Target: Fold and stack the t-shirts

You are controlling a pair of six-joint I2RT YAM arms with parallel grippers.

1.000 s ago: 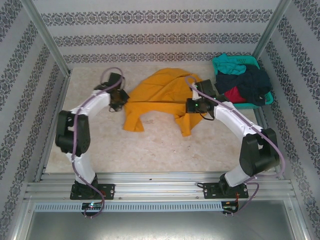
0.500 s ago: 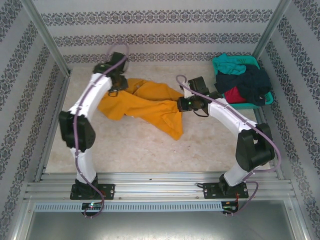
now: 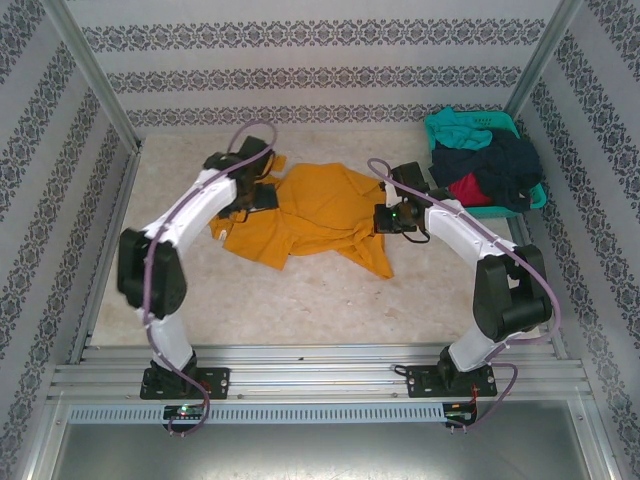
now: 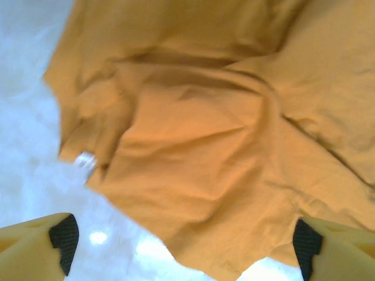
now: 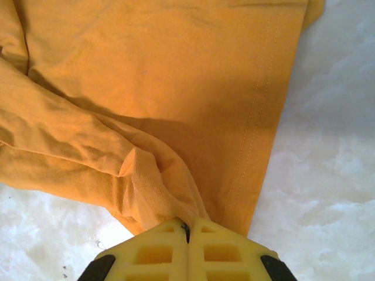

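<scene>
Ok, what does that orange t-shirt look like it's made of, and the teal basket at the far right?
The orange t-shirt looks like soft, matte knit cloth, probably cotton jersey. It creases loosely, and the right wrist view shows a double-stitched hem. The basket looks like rigid teal plastic, since its rim holds a straight edge. Its finish is too small to judge.

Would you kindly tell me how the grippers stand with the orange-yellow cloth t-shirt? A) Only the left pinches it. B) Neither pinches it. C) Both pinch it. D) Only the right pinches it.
D: the right gripper is shut on a fold of the orange-yellow cloth t-shirt, while the left gripper stands wide open above it.
</scene>
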